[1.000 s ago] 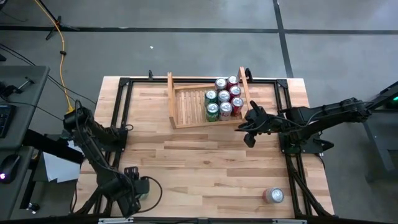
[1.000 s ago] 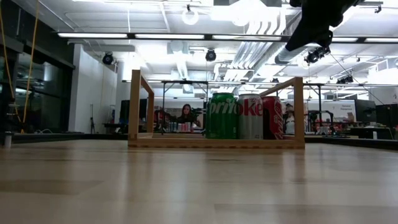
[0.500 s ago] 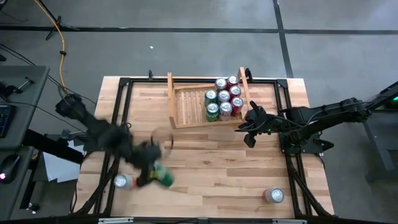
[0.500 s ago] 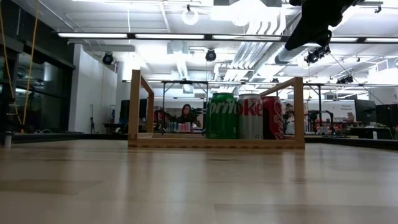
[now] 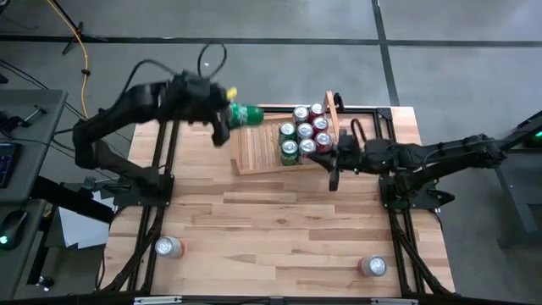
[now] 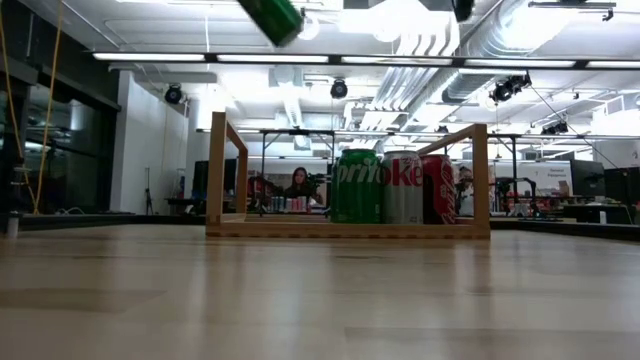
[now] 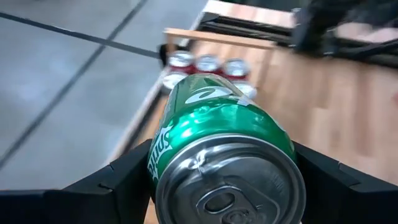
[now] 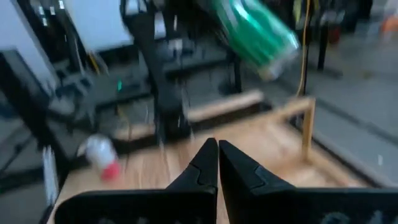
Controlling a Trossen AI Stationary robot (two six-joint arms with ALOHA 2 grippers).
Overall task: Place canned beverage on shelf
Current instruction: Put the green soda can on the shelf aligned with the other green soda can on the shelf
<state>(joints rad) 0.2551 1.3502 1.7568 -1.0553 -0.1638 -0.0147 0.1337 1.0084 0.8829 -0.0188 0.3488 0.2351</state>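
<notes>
Left gripper [image 5: 227, 114] jaws clamped on a green can [image 5: 246, 113], held on its side above the shelf [image 5: 254, 144]. Right gripper [image 5: 332, 172], jaws together, hovers beside the shelf's can-filled end over the worktop [image 5: 279, 220].

Left end effector [image 5: 227, 113] holds green can [image 5: 246, 113] sideways over shelf [image 5: 254, 144].

Overhead looks straight down, low looks level across; both share the shelf [image 5: 254, 144].
</notes>
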